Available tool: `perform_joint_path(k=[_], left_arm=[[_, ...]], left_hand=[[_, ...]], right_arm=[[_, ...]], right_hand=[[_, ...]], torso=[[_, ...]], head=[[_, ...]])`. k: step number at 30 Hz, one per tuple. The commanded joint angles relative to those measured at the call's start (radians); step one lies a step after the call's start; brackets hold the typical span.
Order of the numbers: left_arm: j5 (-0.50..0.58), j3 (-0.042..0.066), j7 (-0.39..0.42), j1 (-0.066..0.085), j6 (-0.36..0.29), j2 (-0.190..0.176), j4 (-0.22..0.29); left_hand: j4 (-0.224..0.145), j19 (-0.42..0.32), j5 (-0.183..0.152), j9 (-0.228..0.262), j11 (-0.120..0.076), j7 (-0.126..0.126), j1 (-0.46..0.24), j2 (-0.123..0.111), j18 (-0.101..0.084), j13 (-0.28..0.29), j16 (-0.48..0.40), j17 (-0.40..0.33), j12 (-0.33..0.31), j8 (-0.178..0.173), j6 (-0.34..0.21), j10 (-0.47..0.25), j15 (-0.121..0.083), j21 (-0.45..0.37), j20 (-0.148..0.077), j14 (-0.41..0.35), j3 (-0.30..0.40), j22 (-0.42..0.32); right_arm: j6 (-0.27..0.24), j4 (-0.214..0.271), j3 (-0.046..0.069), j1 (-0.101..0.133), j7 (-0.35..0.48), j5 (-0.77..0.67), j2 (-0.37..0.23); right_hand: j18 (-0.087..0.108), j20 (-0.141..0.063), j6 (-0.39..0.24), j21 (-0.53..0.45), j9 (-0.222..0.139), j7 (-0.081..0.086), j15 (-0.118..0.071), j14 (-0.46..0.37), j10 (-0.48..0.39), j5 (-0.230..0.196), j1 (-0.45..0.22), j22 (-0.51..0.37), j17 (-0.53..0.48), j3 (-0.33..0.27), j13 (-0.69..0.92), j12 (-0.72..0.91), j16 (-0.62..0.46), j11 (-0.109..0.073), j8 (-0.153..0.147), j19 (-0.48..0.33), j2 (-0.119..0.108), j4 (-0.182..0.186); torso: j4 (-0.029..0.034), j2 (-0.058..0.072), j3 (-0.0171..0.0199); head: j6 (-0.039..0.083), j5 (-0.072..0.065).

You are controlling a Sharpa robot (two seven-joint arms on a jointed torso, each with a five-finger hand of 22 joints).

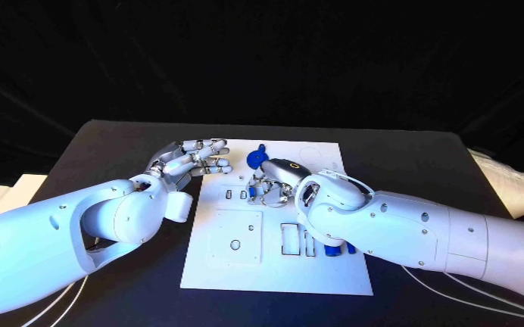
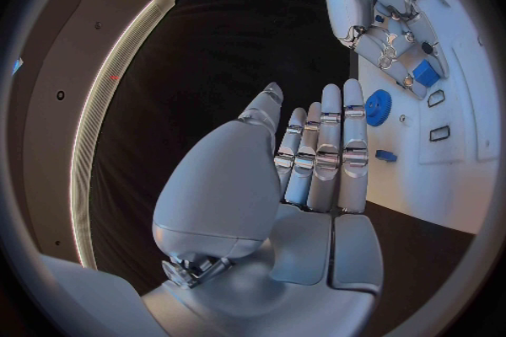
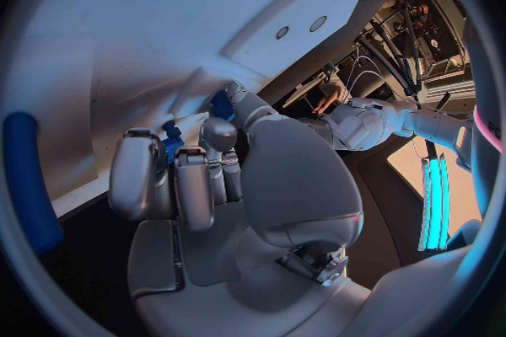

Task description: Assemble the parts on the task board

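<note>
The white task board point(image 1: 235, 266) lies flat in the middle of the black table point(image 1: 109, 145), its long axis running from the near edge toward the far edge. Its near left part carries a raised square plate with a small oval hole point(image 1: 235, 244), and just right of that sit upright rectangular slots point(image 1: 289, 238) whose long sides also run near to far.

The right hand point(image 1: 282, 179) rests low over the middle of the board, fingers curled down onto it. In the left wrist view its fingertips are bunched around a small blue block point(image 2: 425, 73) on the board; whether they actually pinch it cannot be told, because the fingers cover most of it. A round blue gear point(image 1: 254, 159) lies flat on the far part of the board, just beyond that hand and touching nothing else visible. A small blue piece point(image 2: 386, 156) lies alone on the board near the left hand's fingertips. More blue parts point(image 1: 333, 249) at the board's near right side are mostly hidden under the right forearm.

The left hand point(image 1: 191, 162) is at the board's far left edge, fingers straight, side by side and holding nothing, palm free in its own wrist view. A long blue bar point(image 3: 29, 185) appears in the right wrist view, cut off by the rim.
</note>
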Motion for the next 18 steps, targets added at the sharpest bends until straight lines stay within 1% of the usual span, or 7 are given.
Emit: perform_joint_path(k=[1, 8, 12, 18], left_arm=[[-0.002, 0.001, 0.002, 0.001, 0.021, 0.002, 0.001], [-0.002, 0.001, 0.001, 0.001, 0.02, 0.002, 0.001], [-0.002, 0.001, 0.001, 0.001, 0.02, 0.002, 0.001], [-0.002, 0.001, 0.001, 0.001, 0.021, 0.002, 0.0]], left_hand=[[-0.004, 0.004, -0.003, 0.0, -0.001, 0.001, -0.004, 0.009, 0.008, -0.001, -0.006, 0.001, -0.002, -0.003, -0.008, -0.009, 0.003, -0.005, 0.001, -0.005, 0.0, 0.0], [-0.005, 0.004, -0.003, 0.0, -0.001, 0.001, -0.004, 0.009, 0.008, -0.001, -0.006, 0.001, -0.002, -0.003, -0.008, -0.01, 0.003, -0.005, 0.001, -0.005, 0.0, 0.0], [-0.005, 0.004, -0.003, 0.0, -0.001, 0.001, -0.004, 0.009, 0.008, -0.001, -0.006, 0.001, -0.002, -0.003, -0.008, -0.01, 0.003, -0.005, 0.001, -0.005, 0.0, 0.0], [-0.005, 0.004, -0.003, 0.0, -0.001, 0.001, -0.004, 0.009, 0.008, -0.001, -0.006, 0.001, -0.002, -0.003, -0.008, -0.01, 0.003, -0.005, 0.001, -0.005, 0.0, 0.0]], right_arm=[[0.038, -0.005, -0.008, -0.009, -0.035, -0.021, -0.002], [0.019, -0.003, -0.008, -0.009, -0.028, -0.017, -0.001], [0.002, 0.0, -0.008, -0.009, -0.024, -0.014, -0.002], [-0.07, 0.009, -0.008, -0.01, -0.008, -0.006, -0.006]], right_hand=[[-0.009, 0.002, -0.013, -0.007, -0.001, 0.003, 0.004, 0.078, -0.008, 0.008, -0.006, -0.004, 0.149, -0.012, -0.007, -0.01, -0.006, 0.0, -0.007, -0.008, -0.016, 0.003], [-0.008, 0.007, -0.05, -0.012, -0.002, 0.008, 0.01, 0.074, -0.03, 0.031, -0.041, -0.008, 0.136, -0.059, -0.036, -0.042, -0.016, 0.007, -0.016, -0.01, -0.042, 0.023], [-0.008, 0.009, -0.063, -0.013, -0.002, 0.01, 0.012, 0.074, -0.038, 0.038, -0.051, -0.009, 0.135, -0.081, -0.045, -0.051, -0.017, 0.009, -0.015, -0.01, -0.046, 0.033], [-0.008, 0.011, -0.075, -0.014, -0.002, 0.013, 0.013, 0.074, -0.043, 0.043, -0.053, -0.01, 0.133, -0.099, -0.048, -0.054, -0.019, 0.011, -0.015, -0.01, -0.046, 0.04]], torso=[[-0.0002, 0.0, -0.0001], [-0.0007, 0.0, 0.0], [-0.0004, 0.0, -0.0002], [0.0005, 0.0, 0.0003]], head=[[0.0, 0.0], [0.0, -0.001], [0.0, -0.002], [0.0, -0.003]])
